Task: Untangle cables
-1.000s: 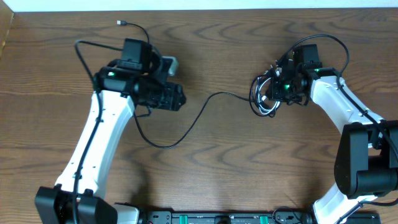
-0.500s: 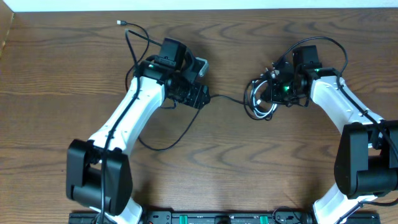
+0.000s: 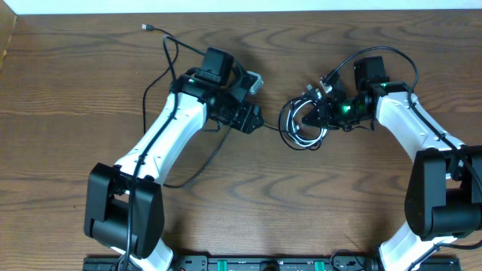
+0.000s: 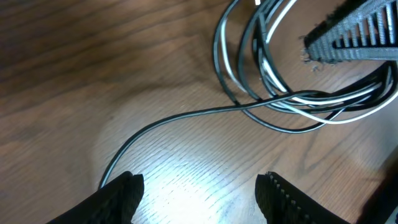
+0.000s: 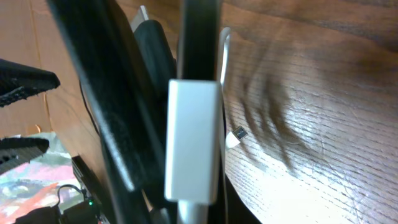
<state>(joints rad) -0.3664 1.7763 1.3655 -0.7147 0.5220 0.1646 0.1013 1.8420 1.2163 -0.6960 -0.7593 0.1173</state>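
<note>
A brown wooden desk (image 3: 75, 150) is seen from above, with 2 white robot arms reaching toward its middle. At the far left, a small plug (image 3: 145, 28) lies on the wood, and a thin black cord leads from it around the left arm (image 3: 162, 143).

The left pincer (image 3: 254, 120) sits left of centre, spread apart and gripping nothing. In its wrist view, the 2 black fingertips (image 4: 121, 199) stand well apart low over the wood. A long black cable (image 4: 186, 115) hangs above the desk, running from beside 1 fingertip up and right into the tangle.

The cables (image 3: 301, 126) form a loose coil of black loops with 1 white strand. The coil is held up above the desk at centre, between the 2 pincers and just beside the left one.

The right pincer (image 3: 322, 111) is pressed together on the far right edge of that coil, pinching the cables. Its wrist view is close and partly blurred. It shows a white plug (image 5: 193, 143) upright between dark fingers, with wood grain to the right.
</note>
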